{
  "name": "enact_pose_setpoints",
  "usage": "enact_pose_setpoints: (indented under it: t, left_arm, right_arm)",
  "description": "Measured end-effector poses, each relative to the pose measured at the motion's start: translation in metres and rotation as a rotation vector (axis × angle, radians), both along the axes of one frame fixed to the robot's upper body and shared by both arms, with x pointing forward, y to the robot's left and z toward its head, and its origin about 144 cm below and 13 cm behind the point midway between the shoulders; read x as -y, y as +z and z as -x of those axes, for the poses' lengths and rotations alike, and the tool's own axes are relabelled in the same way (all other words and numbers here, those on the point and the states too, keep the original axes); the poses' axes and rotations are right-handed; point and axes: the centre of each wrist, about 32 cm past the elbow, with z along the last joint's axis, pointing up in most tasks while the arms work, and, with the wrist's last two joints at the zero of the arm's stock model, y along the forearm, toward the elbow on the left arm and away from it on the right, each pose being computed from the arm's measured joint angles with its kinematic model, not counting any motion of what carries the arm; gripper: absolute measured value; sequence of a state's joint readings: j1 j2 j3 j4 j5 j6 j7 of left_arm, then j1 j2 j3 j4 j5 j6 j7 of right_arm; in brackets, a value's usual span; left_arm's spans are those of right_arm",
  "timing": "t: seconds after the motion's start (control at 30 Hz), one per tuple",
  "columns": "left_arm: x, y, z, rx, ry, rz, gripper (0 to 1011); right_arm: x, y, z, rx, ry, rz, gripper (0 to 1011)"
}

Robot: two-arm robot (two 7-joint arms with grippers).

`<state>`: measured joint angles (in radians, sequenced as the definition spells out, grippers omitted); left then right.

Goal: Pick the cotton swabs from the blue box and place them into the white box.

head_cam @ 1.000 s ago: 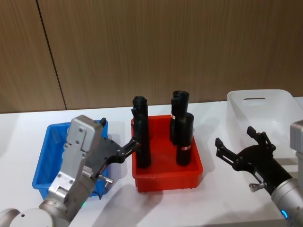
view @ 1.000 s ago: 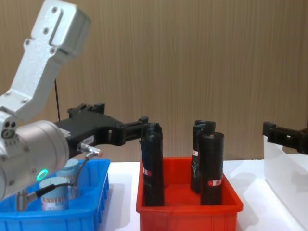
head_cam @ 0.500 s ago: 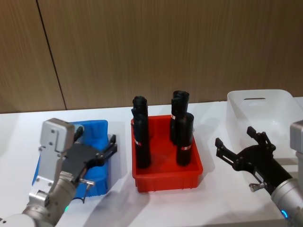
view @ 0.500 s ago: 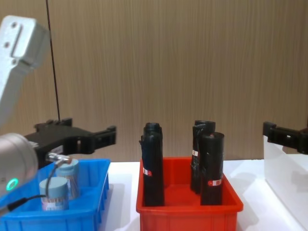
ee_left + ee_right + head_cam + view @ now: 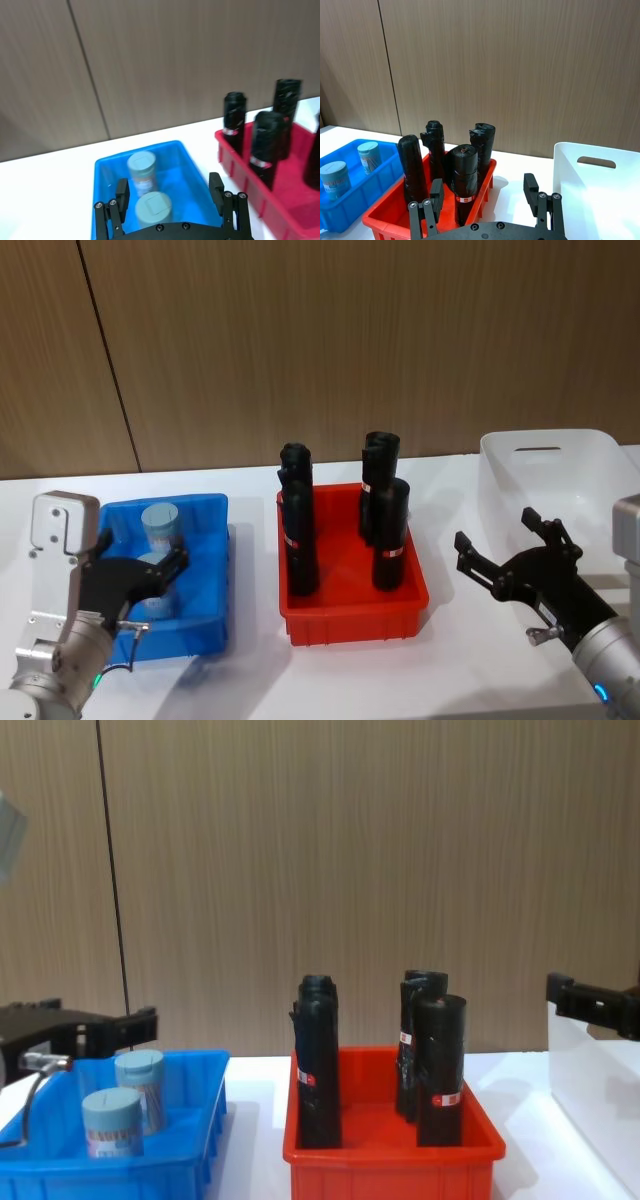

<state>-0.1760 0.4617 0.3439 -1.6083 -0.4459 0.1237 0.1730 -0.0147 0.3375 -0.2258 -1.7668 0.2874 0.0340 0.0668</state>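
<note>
The table (image 5: 250,680) carries three bins in a row. The white box (image 5: 600,455) is at the right, the red bin (image 5: 355,625) with its black rolls (image 5: 390,530) is in the middle, and the blue box (image 5: 212,570) is at the left. My right gripper (image 5: 492,525) hangs wide open at the near left corner of the white box, idle.

My left gripper (image 5: 169,187) hovers over the near end of the blue box, fingers spread wide and empty. The swabs (image 5: 112,1120) stand upright in that box. In the wrist view the near jar (image 5: 154,211) sits between my fingers and the far jar (image 5: 141,169) just beyond it. I can't tell whether the two touch.

I judge the step in hand to be the grasp on the near jar. I'd descend straight, set the fingers on the body below the lid, and stop short of the far jar and the wall. Then I'd close gently, since the plastic looks slick, and lift high enough to clear the rolls going right.
</note>
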Motion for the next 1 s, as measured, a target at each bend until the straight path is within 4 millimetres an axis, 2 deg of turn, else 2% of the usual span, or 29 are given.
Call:
enact_pose_setpoints:
  t: [0.5,1.0]
  left_arm:
    - [-0.015,0.006,-0.023,-0.11,0.112,-0.036,1004]
    - [-0.025,0.003,-0.048,-0.17,0.053,-0.033,1004]
  right_arm:
    - [0.0,0.0,0.0,0.0,0.0,0.0,1002]
    - [0.0,0.0,0.0,0.0,0.0,0.0,1002]
